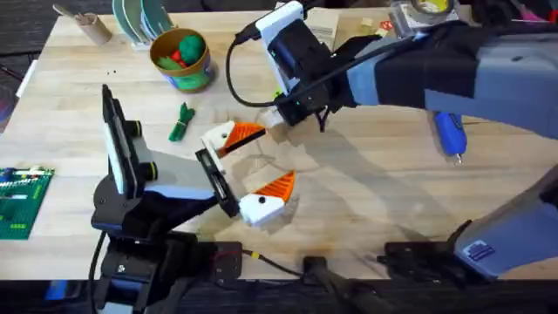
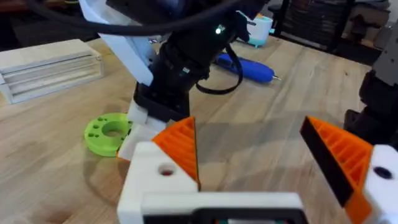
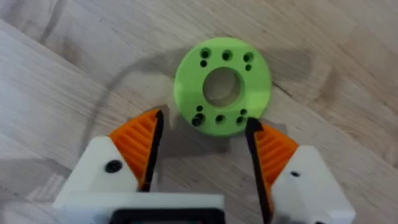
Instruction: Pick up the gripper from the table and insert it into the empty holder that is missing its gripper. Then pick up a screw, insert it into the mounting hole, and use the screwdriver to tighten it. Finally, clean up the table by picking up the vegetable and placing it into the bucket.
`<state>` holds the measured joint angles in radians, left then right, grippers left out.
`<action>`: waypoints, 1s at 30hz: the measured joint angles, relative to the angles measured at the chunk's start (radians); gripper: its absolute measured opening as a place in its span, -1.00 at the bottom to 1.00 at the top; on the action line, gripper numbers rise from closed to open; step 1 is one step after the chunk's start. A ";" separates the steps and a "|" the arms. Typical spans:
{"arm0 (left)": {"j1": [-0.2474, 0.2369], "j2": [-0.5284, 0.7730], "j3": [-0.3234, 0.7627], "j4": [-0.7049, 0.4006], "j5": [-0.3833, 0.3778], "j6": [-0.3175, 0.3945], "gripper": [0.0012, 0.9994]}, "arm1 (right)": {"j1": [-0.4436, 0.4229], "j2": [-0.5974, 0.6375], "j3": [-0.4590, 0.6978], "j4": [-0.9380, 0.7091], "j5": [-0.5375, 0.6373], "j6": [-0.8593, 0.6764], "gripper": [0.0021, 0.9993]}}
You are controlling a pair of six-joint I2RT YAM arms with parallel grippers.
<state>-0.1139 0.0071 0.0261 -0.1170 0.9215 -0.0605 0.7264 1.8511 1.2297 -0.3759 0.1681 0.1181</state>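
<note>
My left gripper (image 1: 266,157) (image 2: 249,134) hovers open over the table's middle. Both of its white blocks (image 2: 165,170) carry an orange hatched finger, so no holder is seen empty, and a loose gripper is out of view. My right gripper (image 1: 283,122) (image 3: 202,124) reaches across and stands open, with the near edge of a green ring disc (image 3: 222,93) (image 2: 109,132) between its fingertips. A screw is too small to make out. The blue screwdriver (image 1: 452,133) (image 2: 245,67) lies at the right. The green vegetable (image 1: 180,122) lies left of centre, below the bucket (image 1: 183,59).
The bucket holds green and red toys. A cardboard tube (image 1: 87,26) and stacked plates (image 1: 139,17) stand at the back left. A green baseplate (image 1: 22,201) lies at the left edge. A pale wooden box (image 2: 50,68) sits beyond the disc. The right arm's cable loops over the centre.
</note>
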 joint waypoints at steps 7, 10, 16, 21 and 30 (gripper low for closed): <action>0.000 0.000 0.000 0.000 0.000 0.000 0.99 | 0.000 0.001 0.008 0.002 0.030 0.000 0.57; 0.000 0.000 0.000 0.000 0.000 0.000 0.99 | 0.000 0.001 0.022 0.004 0.034 -0.001 0.47; 0.000 0.000 0.000 0.000 0.000 0.000 0.99 | 0.001 0.001 0.030 0.002 0.037 -0.007 0.31; 0.000 0.000 0.000 0.000 0.000 0.000 0.99 | 0.011 0.002 0.030 -0.004 0.037 -0.008 0.28; 0.000 0.000 0.000 0.000 0.000 0.000 0.99 | 0.015 0.026 0.034 -0.014 0.042 -0.013 0.11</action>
<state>-0.1139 0.0072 0.0261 -0.1171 0.9215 -0.0601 0.7414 1.8767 1.2633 -0.3904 0.2105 0.1054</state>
